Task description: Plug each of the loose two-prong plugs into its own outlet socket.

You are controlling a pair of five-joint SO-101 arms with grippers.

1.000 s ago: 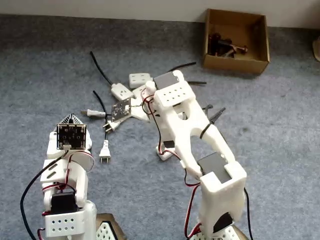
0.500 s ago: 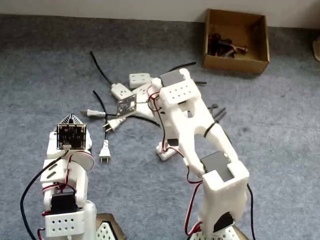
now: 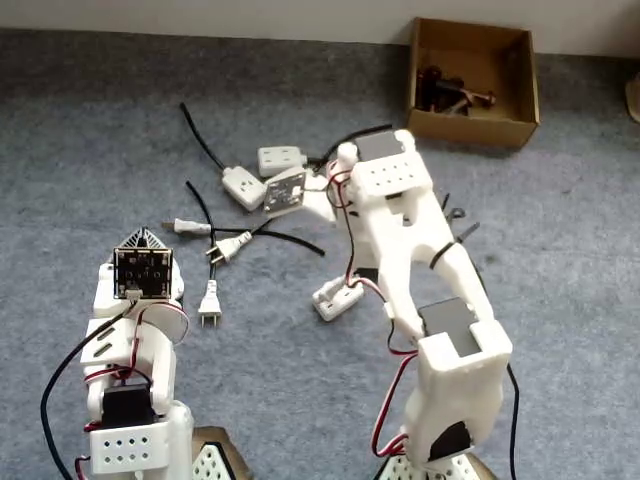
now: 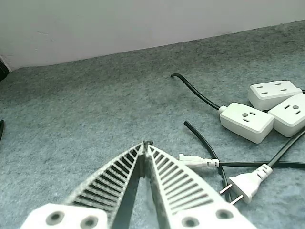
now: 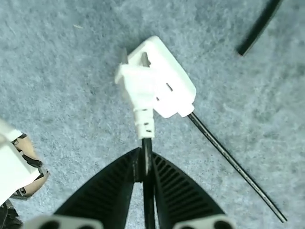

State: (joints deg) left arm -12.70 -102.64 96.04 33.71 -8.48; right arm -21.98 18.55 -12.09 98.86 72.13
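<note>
In the right wrist view we see the right pincer (image 5: 144, 153) clamped on a black cord (image 5: 147, 143), just behind the held plug (image 5: 138, 88). That white plug lies against a white socket (image 5: 169, 81) on the grey carpeted worktop (image 5: 57, 71). We cannot tell whether its prongs are seated. A thin cord (image 5: 233, 167) runs away from the socket.

In the high view the right arm (image 3: 420, 250) stretches from the lower right to the upper middle of the frame. Its wrist is beside three more sockets (image 3: 243, 185) (image 3: 279, 159). The socket (image 3: 335, 298) by the held plug lies near the middle of the frame, close to that arm.

The left pincer (image 4: 145, 143) has its white fingers together with nothing between them. It hangs above the carpet at the lower left of the high view. Three loose plugs (image 3: 183, 227) (image 3: 232, 247) (image 3: 209, 302) lie left of centre, apart from every socket, with the last of them nearest the left arm.

A cardboard box (image 3: 465, 130) sits at the upper right with some dark parts inside.
</note>
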